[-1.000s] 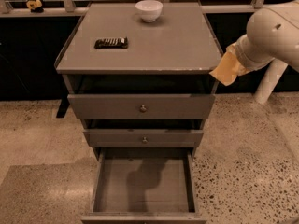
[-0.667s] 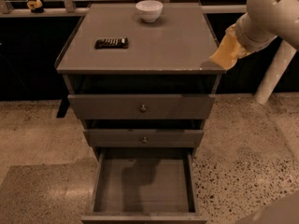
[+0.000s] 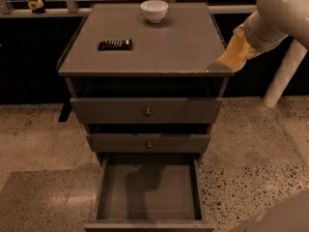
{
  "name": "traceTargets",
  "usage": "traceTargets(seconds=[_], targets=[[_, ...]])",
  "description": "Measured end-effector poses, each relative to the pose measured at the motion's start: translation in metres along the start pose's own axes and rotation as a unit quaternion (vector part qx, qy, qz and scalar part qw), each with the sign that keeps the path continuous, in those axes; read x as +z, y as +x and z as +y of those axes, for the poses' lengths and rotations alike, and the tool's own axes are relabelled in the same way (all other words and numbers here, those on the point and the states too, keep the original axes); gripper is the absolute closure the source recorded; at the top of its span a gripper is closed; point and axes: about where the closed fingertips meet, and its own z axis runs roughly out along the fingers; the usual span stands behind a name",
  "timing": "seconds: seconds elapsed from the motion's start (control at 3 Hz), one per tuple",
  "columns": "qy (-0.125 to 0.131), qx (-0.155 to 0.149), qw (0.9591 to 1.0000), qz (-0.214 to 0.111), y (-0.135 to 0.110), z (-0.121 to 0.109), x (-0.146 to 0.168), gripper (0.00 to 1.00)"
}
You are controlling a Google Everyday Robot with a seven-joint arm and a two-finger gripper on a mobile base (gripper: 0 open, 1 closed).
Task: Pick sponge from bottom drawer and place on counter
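The white bowl (image 3: 154, 9) stands near the back edge of the desk (image 3: 159, 57), about at its middle. A flat dark bar (image 3: 115, 44) lies left of centre, long side across the desk, well apart from the bowl. Both are far from the desk's right front corner. Below, the two shallow drawers (image 3: 147, 111) with round knobs stand slightly out, the upper one wider in view than the lower. The bottom drawer (image 3: 147, 197) is pulled far out over the speckled floor (image 3: 43, 144), with a soft shadow on its grey base. A pale post (image 3: 286, 74) leans behind the desk on the right, and a small yellow object (image 3: 35, 5) sits on the rail at the far left.

The sponge (image 3: 234, 52) is a pale-yellow soft pad, in the air at the desk's right edge, just above and beside the right front corner. A dark shadow falls on that corner. Its long axis runs on a slant, upper end to the right, lower end down and left toward the corner.

The gripper (image 3: 243, 36) is at the sponge's upper end, mostly hidden under the rounded pale arm (image 3: 277, 11) that comes in from the upper right. It is closed on the sponge, which sticks out below it.
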Motion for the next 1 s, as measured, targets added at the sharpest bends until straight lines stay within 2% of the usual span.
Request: traceTargets(seconds=[0.33, 0.67, 1.0], targets=[[-0.002, -0.008, 1.0000, -0.003, 0.018, 0.009, 0.002, 1.00], [-0.055, 0.056, 0.9965, 0.028, 0.113, 0.111, -0.002, 1.00], [-0.074, 0.103, 0.9910, 0.043, 0.161, 0.175, -0.012, 1.00]])
